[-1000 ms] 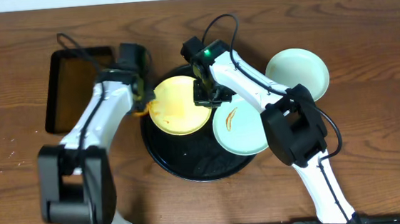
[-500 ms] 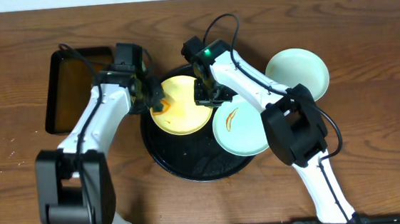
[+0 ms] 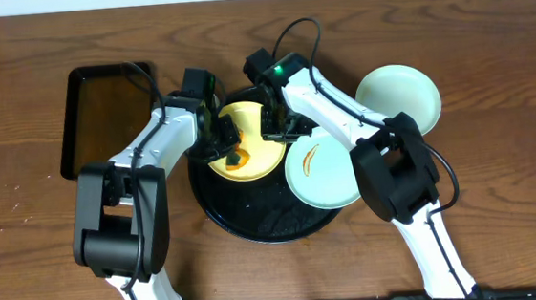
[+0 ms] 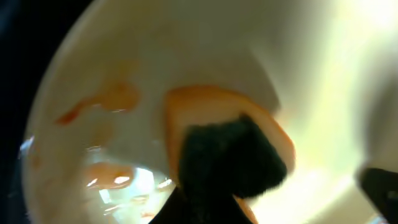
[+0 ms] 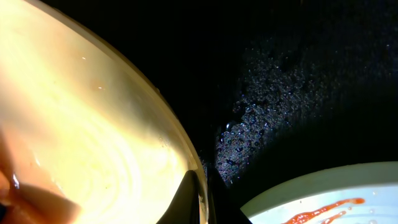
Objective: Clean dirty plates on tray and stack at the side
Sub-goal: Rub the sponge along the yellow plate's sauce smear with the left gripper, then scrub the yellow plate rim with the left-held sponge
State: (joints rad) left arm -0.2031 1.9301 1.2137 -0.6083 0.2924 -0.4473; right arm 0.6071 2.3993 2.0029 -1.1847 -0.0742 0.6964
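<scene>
A pale yellow dirty plate (image 3: 252, 130) lies on the round black tray (image 3: 255, 223). My left gripper (image 3: 233, 153) is shut on an orange sponge with a dark scrub face (image 4: 230, 155), pressed onto the yellow plate (image 4: 124, 68) beside orange smears (image 4: 106, 102). My right gripper (image 3: 279, 128) is shut on the yellow plate's right rim (image 5: 186, 155), one finger inside and one outside. A mint plate with an orange smear (image 3: 320, 175) rests on the tray's right side, and it shows low in the right wrist view (image 5: 323, 199).
A second mint plate (image 3: 398, 97) sits on the wooden table to the right of the tray, with no smear visible. A rectangular black tray (image 3: 103, 120) lies at the far left. The wet tray surface (image 5: 298, 74) shows between the plates in the right wrist view.
My left gripper has moved right with the sponge, from the yellow plate's left rim onto its middle. The right gripper has kept its hold on the rim.
</scene>
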